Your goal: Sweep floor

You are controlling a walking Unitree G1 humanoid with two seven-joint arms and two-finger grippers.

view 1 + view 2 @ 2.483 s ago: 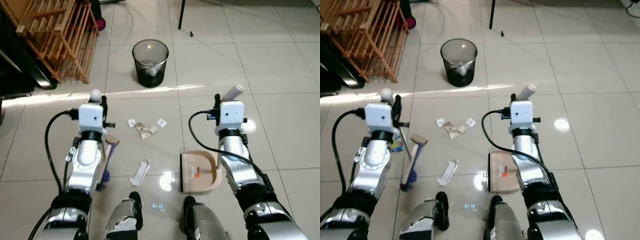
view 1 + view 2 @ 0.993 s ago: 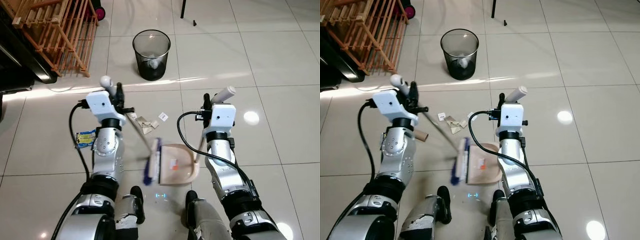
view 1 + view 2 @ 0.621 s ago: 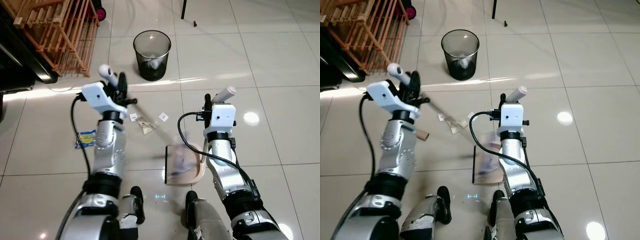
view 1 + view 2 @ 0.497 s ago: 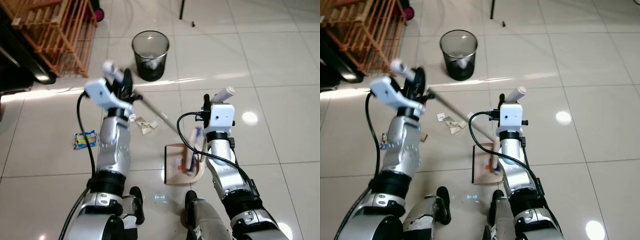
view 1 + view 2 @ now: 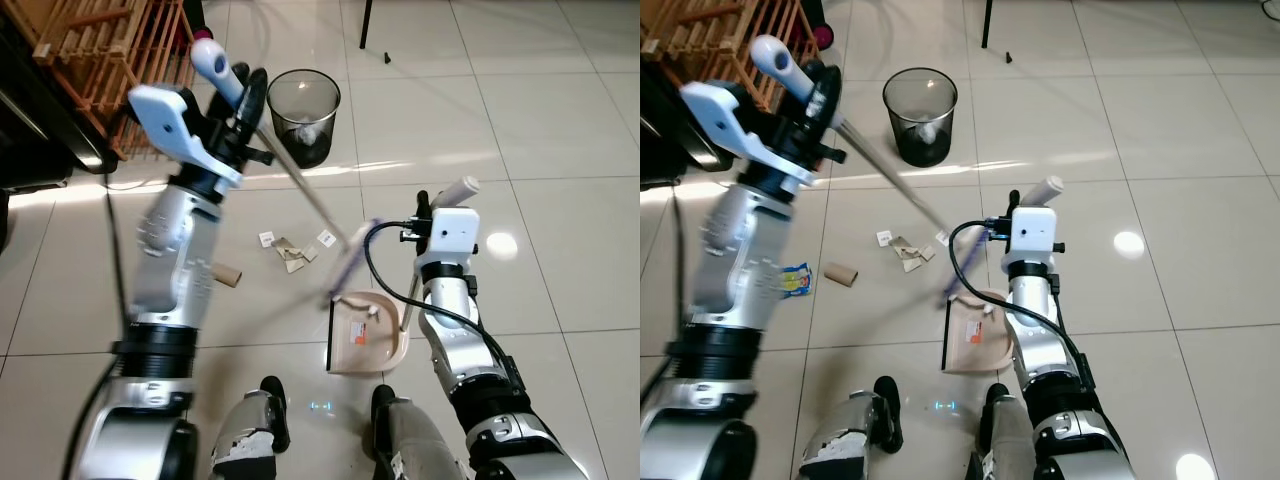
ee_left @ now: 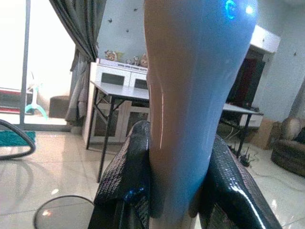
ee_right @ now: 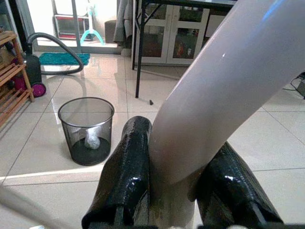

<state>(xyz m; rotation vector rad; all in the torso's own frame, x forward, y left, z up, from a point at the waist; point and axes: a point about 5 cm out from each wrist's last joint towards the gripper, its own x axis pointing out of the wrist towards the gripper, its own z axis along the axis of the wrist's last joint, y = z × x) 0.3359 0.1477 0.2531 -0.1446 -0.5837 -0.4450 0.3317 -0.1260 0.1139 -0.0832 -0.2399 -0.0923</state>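
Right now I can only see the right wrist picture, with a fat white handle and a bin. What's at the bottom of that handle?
Observer: A tan dustpan, sitting on the floor by the robot's feet. The right gripper is shut on its handle.
Operator: Is there rubbish outside it?
Observer: Yes. Paper scraps lie on the tiles to the dustpan's left, and a cardboard tube lies further left.
Operator: Where's the broom?
Observer: The left gripper grips the broom up high, slanting down. Its blurred brush end is just above the dustpan.
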